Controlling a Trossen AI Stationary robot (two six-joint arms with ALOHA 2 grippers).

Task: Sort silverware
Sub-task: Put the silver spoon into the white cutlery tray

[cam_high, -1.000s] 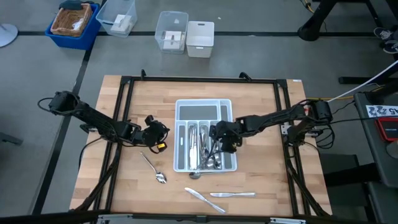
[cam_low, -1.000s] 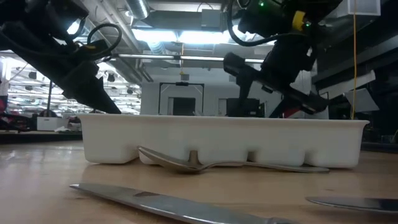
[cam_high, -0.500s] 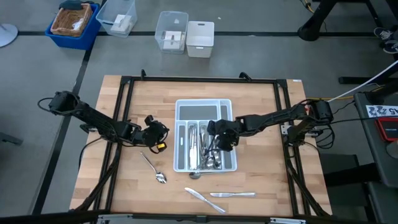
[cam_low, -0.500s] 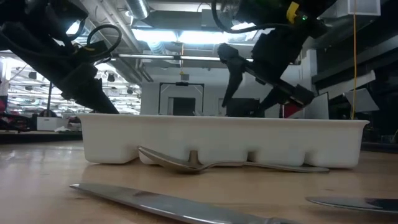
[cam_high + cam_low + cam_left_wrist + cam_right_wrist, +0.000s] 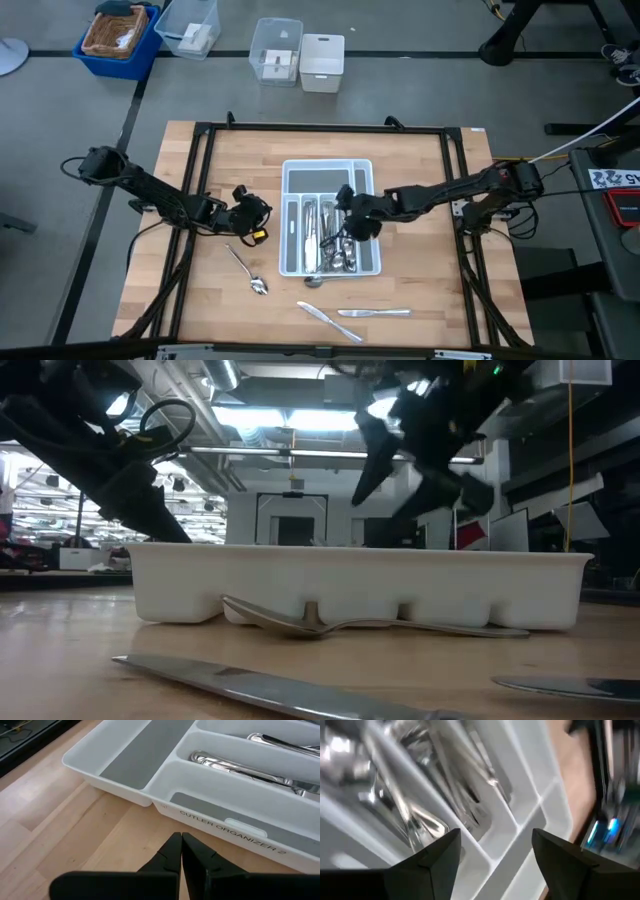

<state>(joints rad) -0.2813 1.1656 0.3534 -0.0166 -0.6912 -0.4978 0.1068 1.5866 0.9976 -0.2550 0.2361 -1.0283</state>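
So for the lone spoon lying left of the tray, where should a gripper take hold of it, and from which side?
Probably mid-handle, coming straight down from above. The spoon lies flat on the table with its thin handle running diagonally from the bowl toward the far-left, clear of the white tray, so the fingers should straddle the handle across its width. The shut left gripper is nearest.

Silverware (image 5: 415,790) in the white tray (image 5: 520,827) blurred, individual pieces still distinguishable, right wrist view.

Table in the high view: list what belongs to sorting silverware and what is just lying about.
Job:
spoon
two knives
silverware in tray
cutlery organizer tray
right claw

Lying about:
blue bin
clear containers
white box
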